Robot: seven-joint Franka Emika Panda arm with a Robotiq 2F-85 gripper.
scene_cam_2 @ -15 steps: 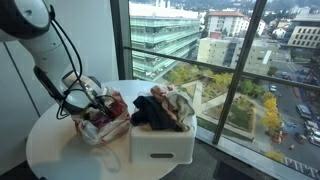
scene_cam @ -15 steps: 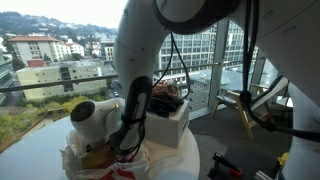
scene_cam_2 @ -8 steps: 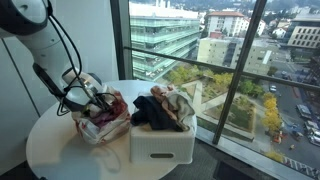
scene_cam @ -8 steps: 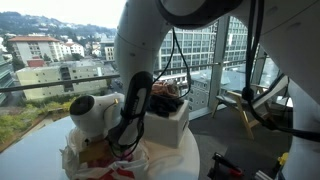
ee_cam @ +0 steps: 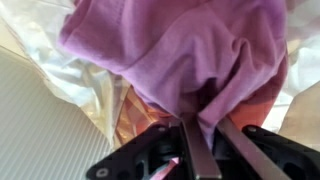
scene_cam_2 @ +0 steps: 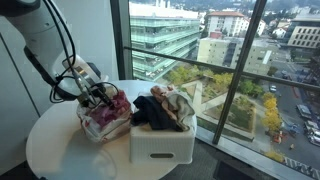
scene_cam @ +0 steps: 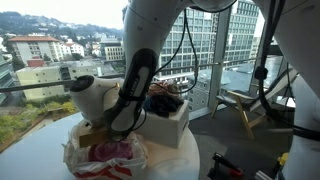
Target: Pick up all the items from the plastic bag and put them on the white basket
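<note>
A clear plastic bag (scene_cam_2: pixel 98 122) stands on the round white table, beside the white basket (scene_cam_2: pixel 160 140). It also shows in an exterior view (scene_cam: pixel 95 160). A pink-purple cloth (ee_cam: pixel 190 55) lies in the bag. My gripper (ee_cam: pixel 200 150) is shut on a fold of this cloth, just above the bag's mouth. In an exterior view the gripper (scene_cam_2: pixel 97 95) hovers over the bag, left of the basket. The basket (scene_cam: pixel 165 122) holds dark and light clothes (scene_cam_2: pixel 160 108).
The round white table (scene_cam_2: pixel 60 150) stands by a large window with railings. A wooden chair (scene_cam: pixel 245 105) stands on the floor beyond the table. My arm fills much of an exterior view (scene_cam: pixel 140 60).
My gripper has risen a little out of the bag, lifting the pink-purple cloth with it. The arm has swung upward.
</note>
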